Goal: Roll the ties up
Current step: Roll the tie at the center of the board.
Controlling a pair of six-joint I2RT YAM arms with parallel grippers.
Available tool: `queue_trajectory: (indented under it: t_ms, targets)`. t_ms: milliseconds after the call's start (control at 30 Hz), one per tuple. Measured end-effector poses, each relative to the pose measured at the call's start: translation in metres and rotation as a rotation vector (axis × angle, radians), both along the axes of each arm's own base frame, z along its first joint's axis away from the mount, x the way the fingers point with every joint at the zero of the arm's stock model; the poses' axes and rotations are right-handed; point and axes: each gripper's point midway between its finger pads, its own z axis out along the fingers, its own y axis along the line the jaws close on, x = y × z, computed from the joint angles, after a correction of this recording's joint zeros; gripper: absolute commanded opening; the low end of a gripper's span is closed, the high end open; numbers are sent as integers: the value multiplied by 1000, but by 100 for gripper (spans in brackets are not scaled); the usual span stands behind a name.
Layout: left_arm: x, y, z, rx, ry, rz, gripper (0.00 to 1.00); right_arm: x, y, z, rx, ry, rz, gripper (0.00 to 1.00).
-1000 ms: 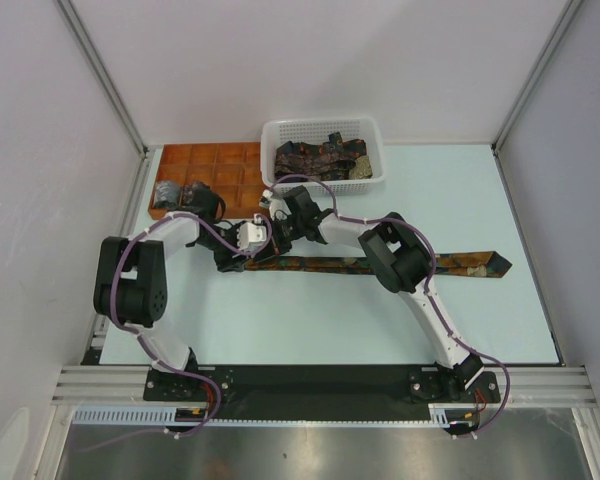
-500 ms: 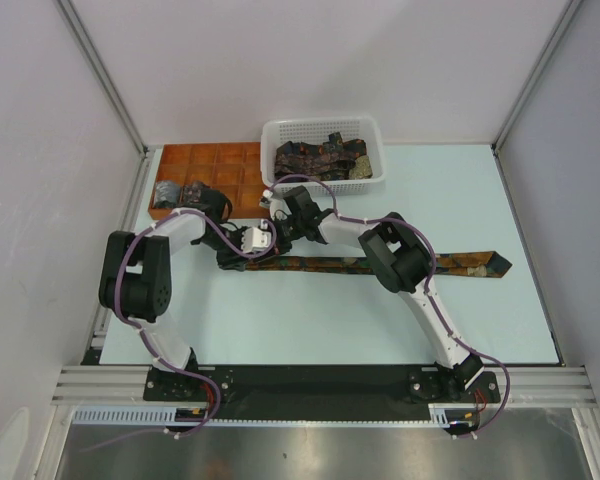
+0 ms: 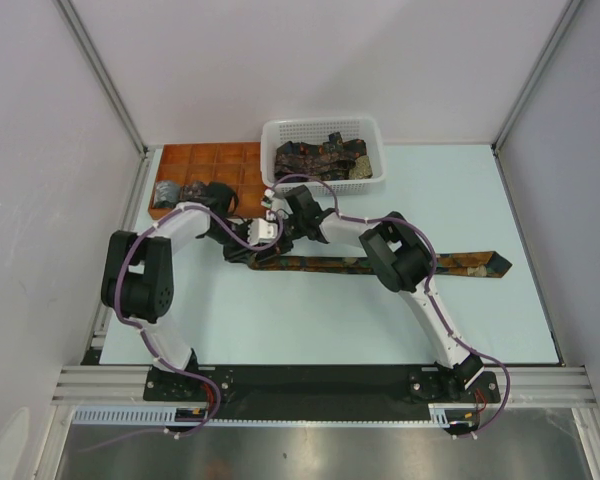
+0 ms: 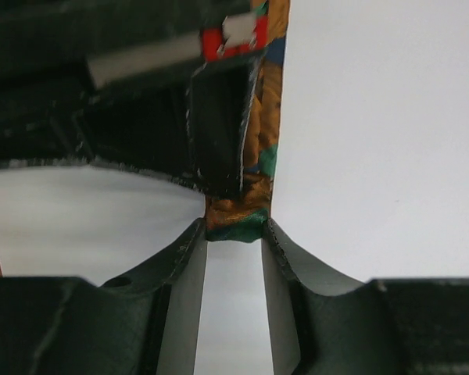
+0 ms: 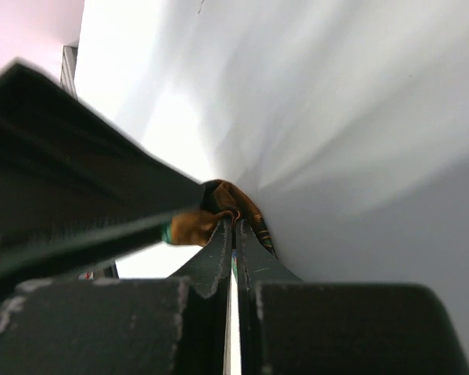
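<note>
One long dark patterned tie (image 3: 460, 264) lies flat across the table, its wide pointed end at the right. Both grippers meet at its narrow left end. My left gripper (image 3: 254, 251) is closing its fingertips around that folded end (image 4: 236, 223). My right gripper (image 3: 280, 236) is shut on a fold of the same tie (image 5: 219, 201), right beside the left one. Several more ties (image 3: 320, 155) lie heaped in the white basket. Rolled tie bundles (image 3: 166, 190) sit in the orange-brown tray's front compartments.
The white mesh basket (image 3: 372, 130) stands at the back centre. The orange-brown compartment tray (image 3: 205, 155) is to its left, just behind my left arm. Grey walls and metal posts close in the table on three sides.
My left gripper has moved slightly right at the tie's narrow end, close against the right gripper. The right arm and the long part of the tie have stayed put.
</note>
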Motion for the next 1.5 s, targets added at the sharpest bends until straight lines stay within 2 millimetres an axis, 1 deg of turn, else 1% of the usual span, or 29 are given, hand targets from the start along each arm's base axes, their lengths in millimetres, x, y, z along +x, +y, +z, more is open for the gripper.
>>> queue_trajectory:
  t_ms: [133, 233, 367, 533, 633, 767, 933, 1067, 1167, 1200, 1300, 1500]
  targets:
    - [-4, -15, 0, 21, -10, -49, 37, -1, -1, 0, 0, 10, 1, 3]
    - [-7, -22, -3, 55, -19, -78, 37, -1, -3, -1, 1, 16, 3, 6]
    - [-9, -22, -7, 93, -11, -78, 36, 0, -6, -1, 4, 33, -4, 10]
    - [-9, -18, -16, 129, 5, -68, 35, 1, -13, 0, 5, 61, -16, 14]
    - [-8, -19, -21, 135, 10, -72, 34, 2, -19, 1, 4, 89, -29, 15]
    - [-7, -19, -21, 136, 15, -66, 33, 9, -31, 1, 3, 133, -67, 15]
    - [-6, -20, -21, 138, 27, -58, 34, 17, -38, 2, 8, 159, -101, 12]
    - [-6, -20, -21, 137, 29, -58, 34, 15, -33, 7, 26, 173, -97, 11]
    - [-6, -20, -21, 136, 32, -56, 34, 10, -28, 10, 42, 177, -80, 13]
    - [-6, -20, -21, 136, 35, -52, 34, 8, -26, 12, 48, 178, -73, 19]
    - [-6, -20, -20, 134, 37, -49, 34, 5, -24, 15, 59, 182, -59, 25]
    - [-6, -20, -20, 132, 40, -40, 34, 1, -22, 15, 60, 189, -45, 25]
